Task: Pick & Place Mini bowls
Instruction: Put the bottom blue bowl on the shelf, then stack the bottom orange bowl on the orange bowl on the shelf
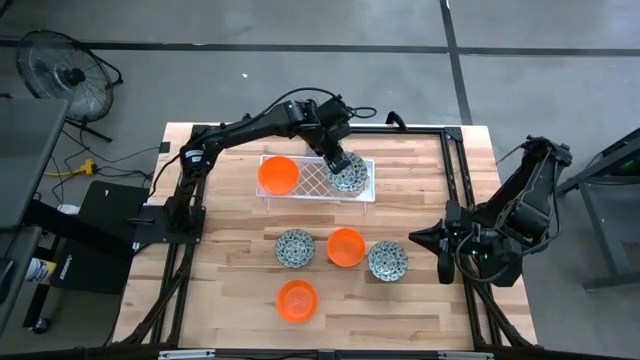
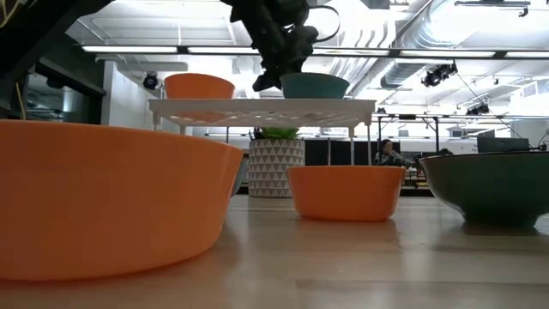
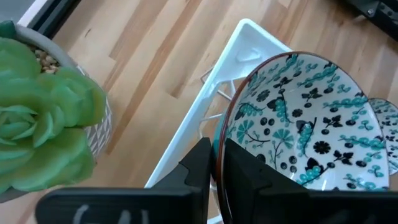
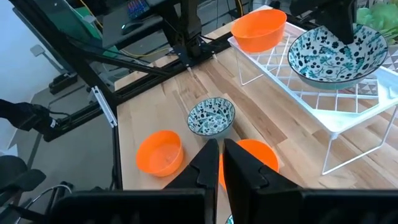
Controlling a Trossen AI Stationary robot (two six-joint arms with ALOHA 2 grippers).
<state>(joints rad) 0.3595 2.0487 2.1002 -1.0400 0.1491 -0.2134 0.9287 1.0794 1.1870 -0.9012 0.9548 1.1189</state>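
A white wire rack (image 1: 318, 182) stands on the far half of the table. On it sit a plain orange mini bowl (image 1: 278, 175) and a speckled mini bowl (image 1: 350, 178). My left gripper (image 1: 340, 163) is shut on the speckled one, seen up close in the left wrist view (image 3: 311, 130). Nearer on the wood rest on their bases two speckled bowls (image 1: 295, 247) (image 1: 387, 260) and two orange ones (image 1: 346, 246) (image 1: 297, 300). My right gripper (image 1: 414, 238) waits shut at the table's right side, touching nothing. My left gripper pinches the speckled bowl's rim (image 3: 219, 146), on the side facing the orange bowl. One finger (image 3: 245, 171) is inside the bowl and the other finger (image 3: 198, 165) outside. The fingers come from above, slanting down. In the low view the bowl (image 2: 315, 84) sits on the rack's top grid.
A green potted plant (image 3: 43, 112) in a patterned pot (image 2: 276, 163) stands on the table beyond the rack. A black frame (image 1: 455, 170) borders the table. Bare rack grid (image 1: 315, 178) lies between the two racked bowls, and bare wood (image 1: 230, 290) lies at the near left.
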